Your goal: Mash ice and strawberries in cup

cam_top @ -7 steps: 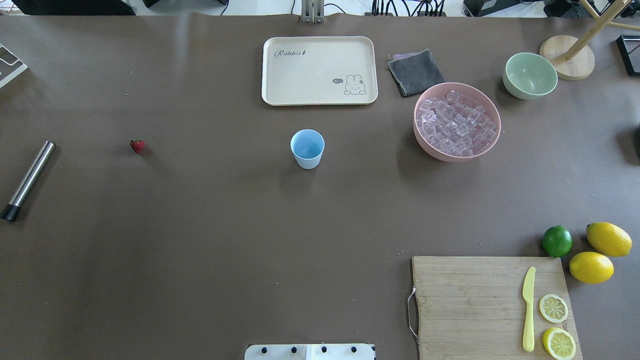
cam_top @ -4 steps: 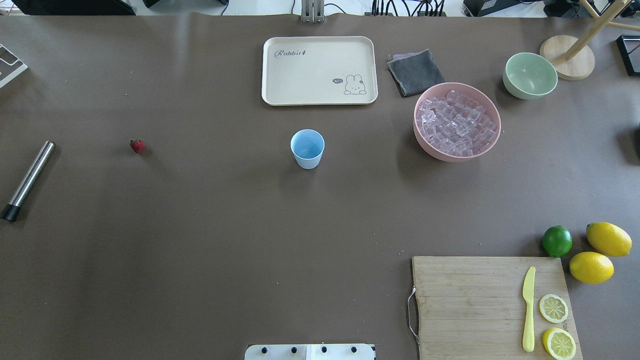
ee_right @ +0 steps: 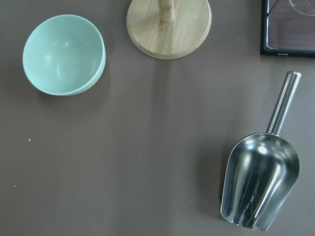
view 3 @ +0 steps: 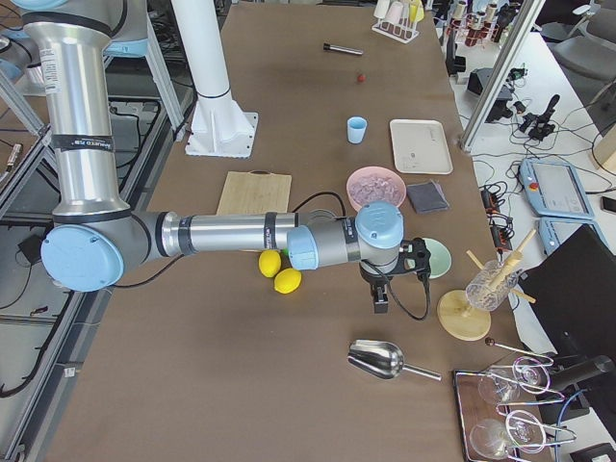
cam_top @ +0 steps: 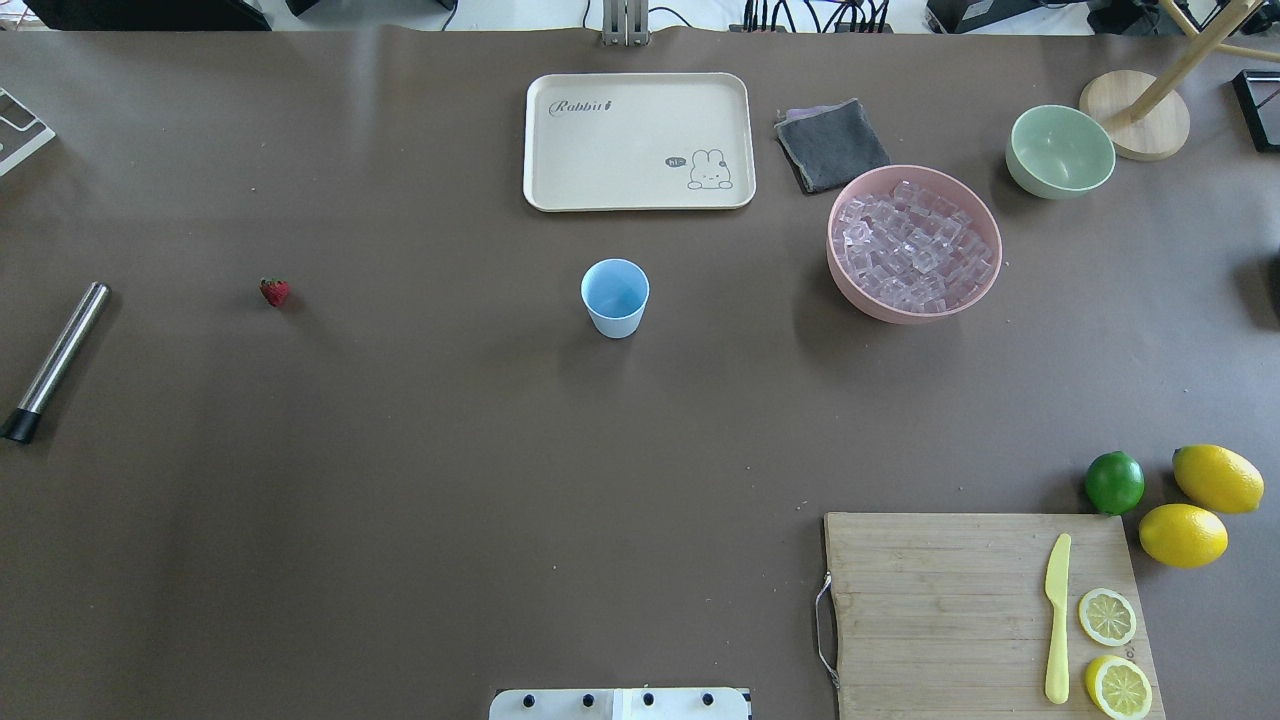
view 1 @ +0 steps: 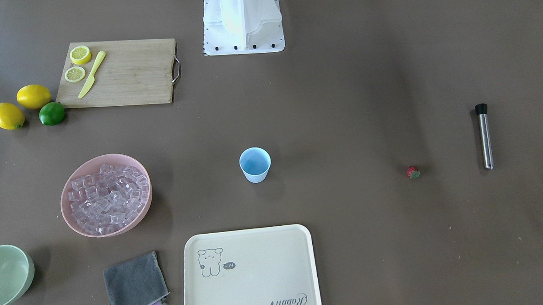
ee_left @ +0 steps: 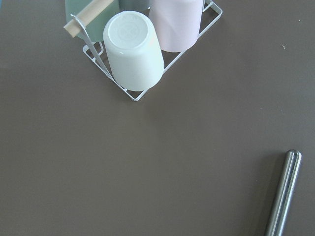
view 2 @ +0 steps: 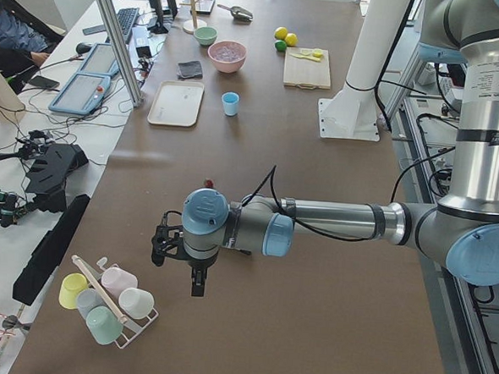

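The light-blue cup (cam_top: 615, 297) stands upright and empty at the table's middle; it also shows in the front view (view 1: 255, 164). The ice (cam_top: 915, 250) fills a pink bowl (cam_top: 985, 290) to the cup's right. The tiny red strawberry (cam_top: 274, 291) lies alone far left of the cup. A steel muddler (cam_top: 55, 360) lies further left and shows in the left wrist view (ee_left: 284, 196). My left gripper (view 2: 196, 284) hovers near a cup rack; my right gripper (view 3: 379, 300) hovers near the green bowl. Both show only in side views, so I cannot tell if they are open or shut.
A cream tray (cam_top: 560, 190), grey cloth (cam_top: 832, 145) and green bowl (cam_top: 1060, 150) lie at the back. A cutting board (cam_top: 930, 610) with knife and lemon slices, a lime (cam_top: 1114, 482) and two lemons sit front right. A metal scoop (ee_right: 261, 184) lies under my right wrist.
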